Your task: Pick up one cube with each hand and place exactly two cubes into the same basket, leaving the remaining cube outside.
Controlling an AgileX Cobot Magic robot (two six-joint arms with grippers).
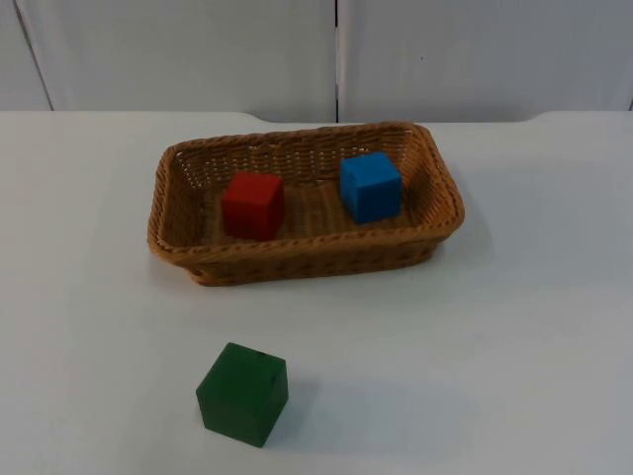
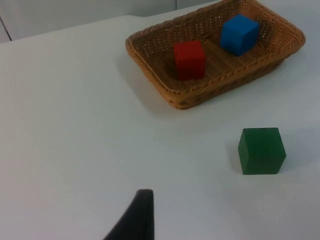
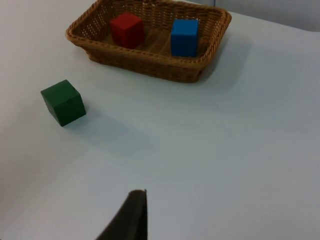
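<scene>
A woven brown basket (image 1: 302,259) stands mid-table toward the back. Inside it a red cube (image 1: 253,204) rests at the left and a blue cube (image 1: 371,186) at the right, apart from each other. A green cube (image 1: 242,393) sits on the bare table in front of the basket. My left gripper (image 2: 135,220) waits well back from the green cube (image 2: 261,150) and the basket (image 2: 210,95), holding nothing that I can see. My right gripper (image 3: 131,217) likewise waits far from the green cube (image 3: 63,102) and the basket (image 3: 150,62).
The white table (image 1: 495,346) runs back to a grey partition wall (image 1: 198,49) behind the basket. Open table surface lies on both sides of the green cube.
</scene>
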